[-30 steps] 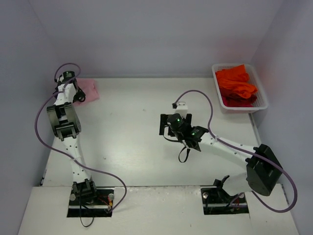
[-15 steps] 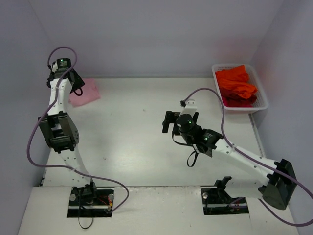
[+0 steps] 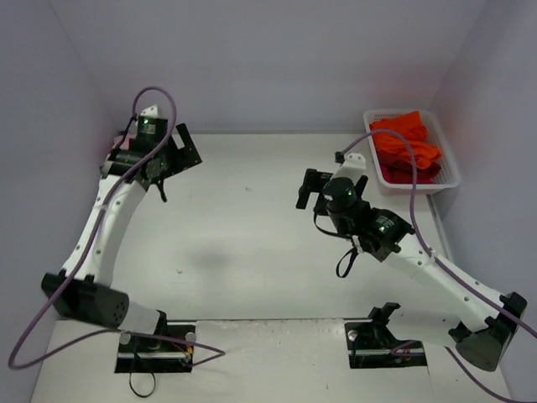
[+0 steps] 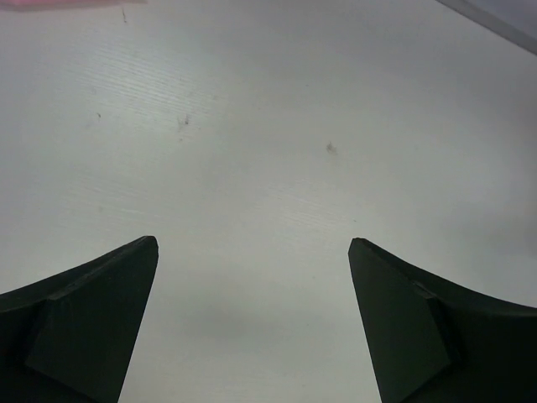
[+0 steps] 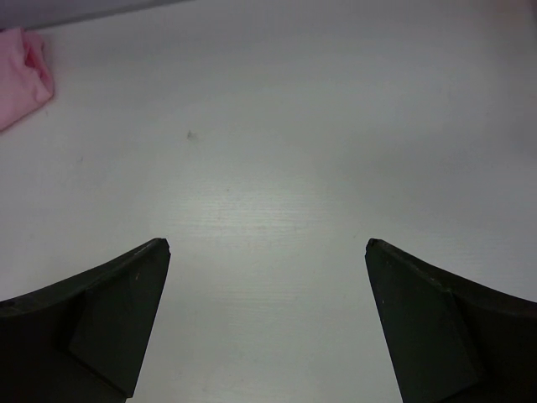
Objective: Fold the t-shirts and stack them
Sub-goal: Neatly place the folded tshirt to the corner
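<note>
Several bright orange-red t-shirts (image 3: 406, 146) lie bunched in the white mesh basket (image 3: 445, 181) at the back right. The light pink t-shirt (image 5: 20, 77) lies at the far-left back corner; it shows as a thin strip (image 4: 50, 3) in the left wrist view and is mostly hidden behind the left arm from above. My left gripper (image 3: 182, 149) (image 4: 252, 242) hangs open over bare table just right of that corner. My right gripper (image 3: 312, 190) (image 5: 267, 242) is open above the table's middle right. Nothing is between either pair of fingers.
Walls close in the table at the back and both sides. Purple cables loop off both arms. The right arm's links stretch from the near right base towards the centre.
The left arm has swung from the back-left corner to the right, off the pink t-shirt. The right gripper has shifted right and towards the back. Both grippers stayed open.
</note>
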Controlling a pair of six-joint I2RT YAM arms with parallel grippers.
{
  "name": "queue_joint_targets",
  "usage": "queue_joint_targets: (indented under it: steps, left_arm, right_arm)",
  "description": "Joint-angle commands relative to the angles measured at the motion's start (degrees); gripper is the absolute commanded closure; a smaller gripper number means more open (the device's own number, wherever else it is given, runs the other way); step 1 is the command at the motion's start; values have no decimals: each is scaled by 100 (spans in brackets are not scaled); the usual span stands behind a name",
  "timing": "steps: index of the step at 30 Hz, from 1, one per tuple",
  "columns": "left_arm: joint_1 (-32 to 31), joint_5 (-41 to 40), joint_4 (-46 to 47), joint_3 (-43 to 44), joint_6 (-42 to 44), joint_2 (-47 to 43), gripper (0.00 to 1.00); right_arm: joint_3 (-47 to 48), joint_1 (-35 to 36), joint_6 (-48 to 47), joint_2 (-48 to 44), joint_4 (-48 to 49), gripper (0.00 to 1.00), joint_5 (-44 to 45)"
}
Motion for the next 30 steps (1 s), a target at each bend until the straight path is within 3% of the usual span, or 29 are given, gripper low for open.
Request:
queue_joint_targets:
  steps: [1, 6, 12, 22, 30]
  left_arm:
    - [94, 366, -94, -266, -409, -1046, 7]
    - [-310, 438, -137, -846, -586, -1916, 7]
    - [-337, 605, -139, -1436, -595, -2392, 7]
    - [-337, 886, 231, -1910, -551, -2340, 7]
    - [-337, 790, 337, -2034, -499, -2261, 7]
  right_arm:
    - [662, -582, -252, 106, -329, 0, 224]
    - [971, -1085, -331, 422, -364, 0, -225]
    - [1006, -1279, -287, 669, -373, 0, -349]
    - [1050, -1358, -305, 503, -373, 0, -428]
    - [884, -1358, -129, -165, -408, 0, -420]
